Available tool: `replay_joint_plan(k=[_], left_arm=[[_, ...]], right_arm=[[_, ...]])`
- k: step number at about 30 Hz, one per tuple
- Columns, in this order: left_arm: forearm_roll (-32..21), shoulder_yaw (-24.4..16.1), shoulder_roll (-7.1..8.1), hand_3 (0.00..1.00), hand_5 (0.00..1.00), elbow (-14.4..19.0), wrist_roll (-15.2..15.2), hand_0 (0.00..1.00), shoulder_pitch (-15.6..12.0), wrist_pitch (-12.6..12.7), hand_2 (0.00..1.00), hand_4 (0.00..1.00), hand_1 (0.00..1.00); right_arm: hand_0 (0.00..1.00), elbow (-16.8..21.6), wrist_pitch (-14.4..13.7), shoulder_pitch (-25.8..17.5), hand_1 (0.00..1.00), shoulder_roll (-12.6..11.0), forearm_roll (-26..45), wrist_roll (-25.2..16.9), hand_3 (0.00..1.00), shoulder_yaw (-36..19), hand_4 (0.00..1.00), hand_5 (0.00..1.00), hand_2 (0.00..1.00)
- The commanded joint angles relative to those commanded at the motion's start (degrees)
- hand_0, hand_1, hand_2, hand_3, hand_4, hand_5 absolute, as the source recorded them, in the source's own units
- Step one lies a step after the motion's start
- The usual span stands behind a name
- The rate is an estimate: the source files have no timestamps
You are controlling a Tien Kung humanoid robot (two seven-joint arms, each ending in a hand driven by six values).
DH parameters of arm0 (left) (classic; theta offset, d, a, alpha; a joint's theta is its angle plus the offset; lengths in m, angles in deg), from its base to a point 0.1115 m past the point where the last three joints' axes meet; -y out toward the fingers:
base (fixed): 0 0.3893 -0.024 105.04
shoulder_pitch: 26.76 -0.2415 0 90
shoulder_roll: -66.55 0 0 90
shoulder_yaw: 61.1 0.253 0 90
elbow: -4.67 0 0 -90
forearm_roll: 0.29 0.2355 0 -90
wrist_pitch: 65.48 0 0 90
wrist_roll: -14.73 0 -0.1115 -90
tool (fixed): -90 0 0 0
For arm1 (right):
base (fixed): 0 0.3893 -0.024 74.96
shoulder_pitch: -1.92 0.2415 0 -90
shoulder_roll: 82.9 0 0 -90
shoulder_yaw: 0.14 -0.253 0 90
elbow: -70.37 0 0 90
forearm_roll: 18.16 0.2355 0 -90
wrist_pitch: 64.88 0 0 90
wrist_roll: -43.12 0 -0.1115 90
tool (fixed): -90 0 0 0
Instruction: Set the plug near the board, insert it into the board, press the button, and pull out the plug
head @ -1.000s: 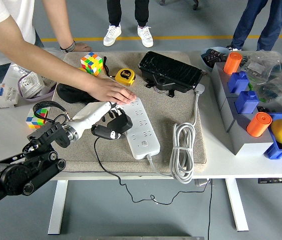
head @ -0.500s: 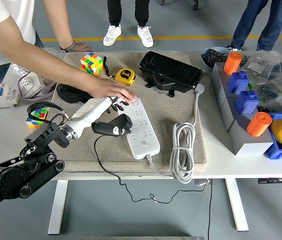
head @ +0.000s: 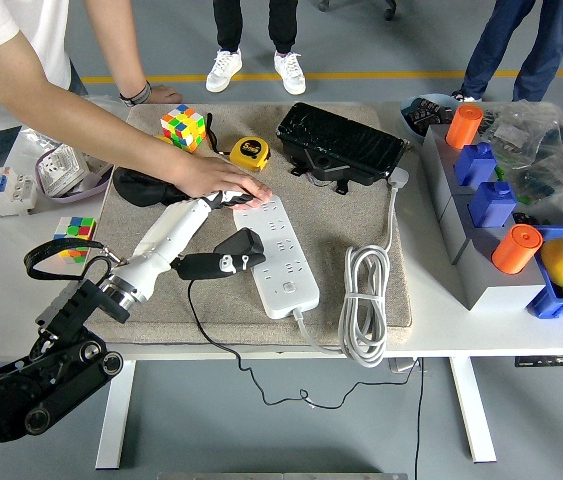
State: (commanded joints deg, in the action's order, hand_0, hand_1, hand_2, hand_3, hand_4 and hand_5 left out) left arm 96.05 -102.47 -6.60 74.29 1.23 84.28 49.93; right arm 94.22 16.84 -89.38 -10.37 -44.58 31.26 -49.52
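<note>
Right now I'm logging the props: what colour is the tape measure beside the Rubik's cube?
The tape measure is yellow with black trim, seen in the head view.

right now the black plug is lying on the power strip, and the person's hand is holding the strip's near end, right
Not quite. The head view shows the person's hand pressing on the power strip's far end, not its near end. The black plug does lie over the strip's left edge.

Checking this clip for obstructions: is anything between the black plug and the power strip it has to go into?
Nothing visible separates them: the black plug lies over the left edge of the white power strip. A person's hand rests on the strip's far end, where the robot's left hand also reaches.
</note>
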Motion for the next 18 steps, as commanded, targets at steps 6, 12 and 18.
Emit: replay_joint_plan(k=[6,12,18], left_arm=[[3.1,0.2,-0.25,0.867,0.715,-0.4,1.4,0.863,-2.2,0.3,0.892,0.944,0.881],[4.5,0.8,-0.30,0.861,0.724,-0.9,1.8,0.857,-3.1,0.4,0.888,0.932,0.881],[5.3,1.1,-0.35,0.854,0.731,-1.9,2.8,0.851,-3.0,0.1,0.883,0.928,0.876]], right_arm=[[0.600,0.0,0.0,-0.2,0.597,0.2,-0.1,-0.1,0.546,-0.5,0.764,0.228,0.543],[0.599,0.1,0.0,-0.2,0.597,0.4,-0.2,-0.1,0.546,-0.8,0.764,0.228,0.543],[0.600,0.1,0.0,-0.2,0.596,0.4,-0.2,-0.1,0.545,-1.0,0.764,0.228,0.544]])
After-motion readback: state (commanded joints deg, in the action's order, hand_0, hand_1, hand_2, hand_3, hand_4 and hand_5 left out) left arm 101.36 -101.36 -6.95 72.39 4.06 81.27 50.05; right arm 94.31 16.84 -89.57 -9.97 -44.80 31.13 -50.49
